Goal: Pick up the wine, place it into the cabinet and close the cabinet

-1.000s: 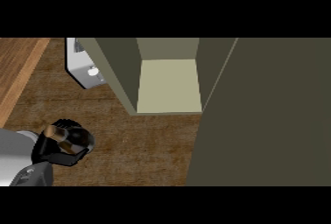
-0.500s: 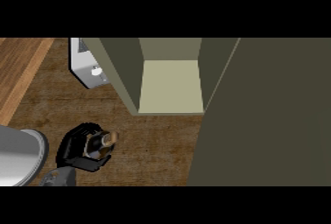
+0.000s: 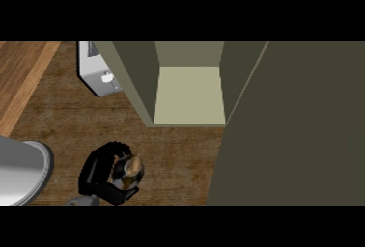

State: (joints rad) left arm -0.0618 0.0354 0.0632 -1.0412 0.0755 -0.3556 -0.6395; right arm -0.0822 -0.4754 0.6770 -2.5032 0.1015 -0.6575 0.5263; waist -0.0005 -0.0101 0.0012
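The wine bottle is seen from above, its round top showing within my left hand, whose black fingers curl round it. Hand and bottle hover over the brown counter, below and to the left of the open cabinet. The cabinet's pale floor shows nothing inside it. Its dark olive door stands swung open and fills the right side of the view. A round grey object rests at the left edge, and no right hand shows.
A white appliance with a small knob stands left of the cabinet's side wall. A lighter wooden strip runs along the upper left. Brown counter lies between the hand and the cabinet's front.
My left hand has carried the wine to the right and a little downward in the view, closer to the cabinet's opening. The round grey object at the left edge has stayed still.
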